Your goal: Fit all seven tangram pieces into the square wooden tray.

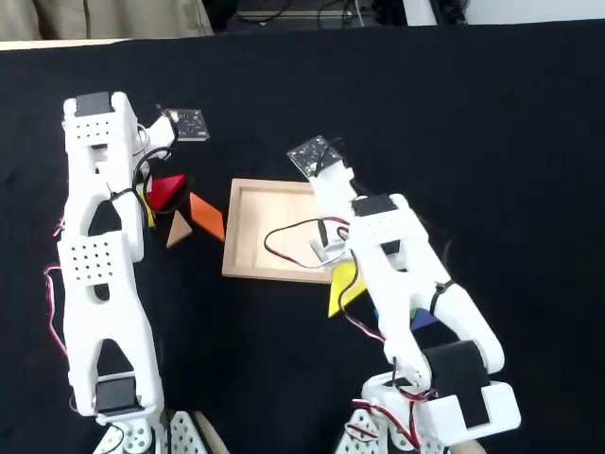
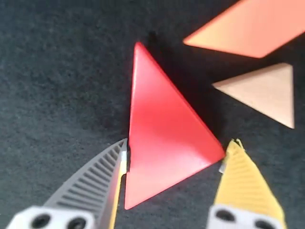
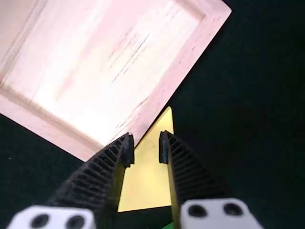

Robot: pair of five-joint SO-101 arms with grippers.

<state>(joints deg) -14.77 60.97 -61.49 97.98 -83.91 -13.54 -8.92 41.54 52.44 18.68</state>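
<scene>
A red triangle point(image 2: 167, 129) lies on the black cloth between the fingers of my left gripper point(image 2: 176, 148), whose grey and yellow tips press against its two sides. In the high view that gripper point(image 1: 156, 194) and the red triangle point(image 1: 167, 189) are left of the square wooden tray point(image 1: 248, 236). An orange parallelogram point(image 1: 208, 216) and a tan triangle point(image 1: 178, 230) lie just beside them. My right gripper point(image 3: 145, 142) hovers over a yellow triangle point(image 3: 147, 186) at the tray's near right edge point(image 3: 190, 62), its fingers only slightly apart and holding nothing.
A blue piece point(image 1: 423, 320) peeks out under the right arm, close to the yellow triangle point(image 1: 345, 284). A sliver of green point(image 3: 164, 225) shows by the right gripper's base. The tray's floor point(image 3: 109, 62) is bare wood. Black cloth spreads wide behind the tray.
</scene>
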